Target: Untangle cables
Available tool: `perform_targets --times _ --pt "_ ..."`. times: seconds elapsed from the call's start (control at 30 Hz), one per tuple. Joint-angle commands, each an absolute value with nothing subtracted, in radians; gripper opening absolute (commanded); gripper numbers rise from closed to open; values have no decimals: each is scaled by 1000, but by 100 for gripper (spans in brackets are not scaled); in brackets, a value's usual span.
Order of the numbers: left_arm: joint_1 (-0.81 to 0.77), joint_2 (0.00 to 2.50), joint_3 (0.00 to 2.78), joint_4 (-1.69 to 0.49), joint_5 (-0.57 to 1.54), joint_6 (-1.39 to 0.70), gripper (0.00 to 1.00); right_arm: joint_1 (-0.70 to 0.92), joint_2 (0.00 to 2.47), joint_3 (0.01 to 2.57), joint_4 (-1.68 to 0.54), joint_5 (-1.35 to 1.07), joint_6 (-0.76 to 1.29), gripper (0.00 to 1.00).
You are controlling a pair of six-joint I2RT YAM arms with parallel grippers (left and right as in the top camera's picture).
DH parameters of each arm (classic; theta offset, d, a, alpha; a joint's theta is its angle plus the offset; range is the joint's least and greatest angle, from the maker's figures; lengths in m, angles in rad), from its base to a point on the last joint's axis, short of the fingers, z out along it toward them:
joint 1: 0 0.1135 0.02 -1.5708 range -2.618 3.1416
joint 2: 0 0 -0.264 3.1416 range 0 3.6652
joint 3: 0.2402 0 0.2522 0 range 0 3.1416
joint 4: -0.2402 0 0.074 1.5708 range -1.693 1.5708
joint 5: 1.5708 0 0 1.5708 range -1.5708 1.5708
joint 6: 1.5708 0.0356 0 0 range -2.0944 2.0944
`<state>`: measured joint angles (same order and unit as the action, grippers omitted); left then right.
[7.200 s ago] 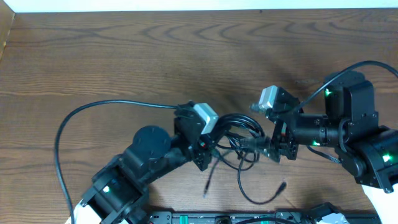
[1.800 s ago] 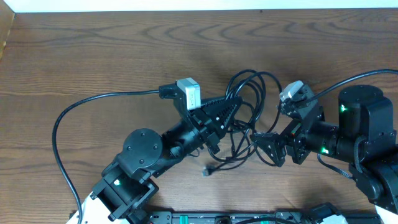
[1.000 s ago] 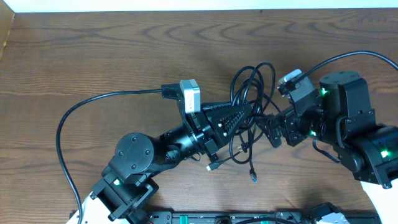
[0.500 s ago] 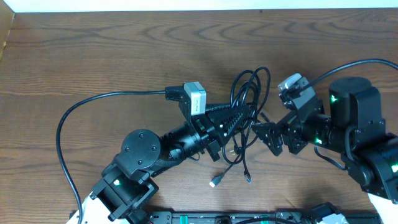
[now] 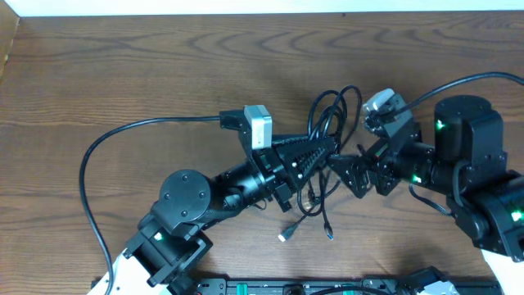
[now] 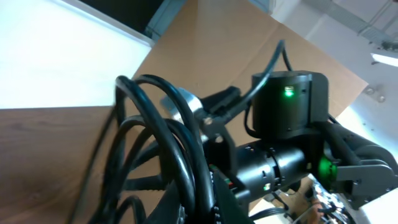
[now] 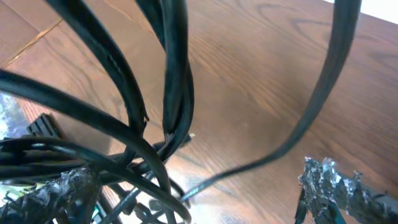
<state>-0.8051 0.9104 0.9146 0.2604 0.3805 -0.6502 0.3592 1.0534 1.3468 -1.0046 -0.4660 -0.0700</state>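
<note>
Overhead: the cables (image 5: 326, 131) hang as a tangle over the middle of the table (image 5: 164, 65), between the two grippers; the loops rise toward the far side and two loose strands trail toward the near edge, each ending in a small plug (image 5: 286, 238); the left gripper (image 5: 323, 149) reaches in from the left, its ribbed fingers drawn together into one wedge, clenched on the cables; the right gripper (image 5: 354, 168) faces it from the right, jaws spread, just beside the same bundle; against the frame of 7.2 s ago, the tangle then lay low and nearer, with one long strand curving off to the near right, and that strand is now drawn in under the bundle; against 0.5 s ago, the right gripper has edged slightly left and the plugs have barely shifted; markings on the strip (image 5: 327, 287) at the near edge are too small to read. Left wrist: thick blurred loops of the cables (image 6: 180, 155) fill the foreground and hide this gripper's own fingers; behind them stands the right arm (image 6: 280, 118) showing green lights. Right wrist: the fingertips (image 7: 62, 186) sit wide apart at the lower corners, released; several strands of the cables (image 7: 177, 93) cross above the left one, and one strand runs down through the gap.
</note>
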Motion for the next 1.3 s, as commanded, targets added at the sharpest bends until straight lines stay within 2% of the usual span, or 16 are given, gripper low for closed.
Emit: perform_targets --times 0.0,0.3,0.53,0.77,0.9,1.27 --pt "-802 918 927 307 428 -680 8 361 1085 1346 -1005 -478 -83 99" --pt "-804 933 927 366 529 -739 8 361 1141 1346 -964 -478 -83 99" --pt "-799 933 927 365 531 -732 8 361 1143 1346 -964 -517 -83 99" --pt "-719 933 927 321 532 -717 8 361 1126 1346 -1011 -515 -90 99" --pt "-678 934 927 251 548 -772 7 361 1097 1346 -1007 -516 -112 99" --pt "-678 935 927 305 612 -811 7 361 1081 1346 -1005 -562 -253 99"
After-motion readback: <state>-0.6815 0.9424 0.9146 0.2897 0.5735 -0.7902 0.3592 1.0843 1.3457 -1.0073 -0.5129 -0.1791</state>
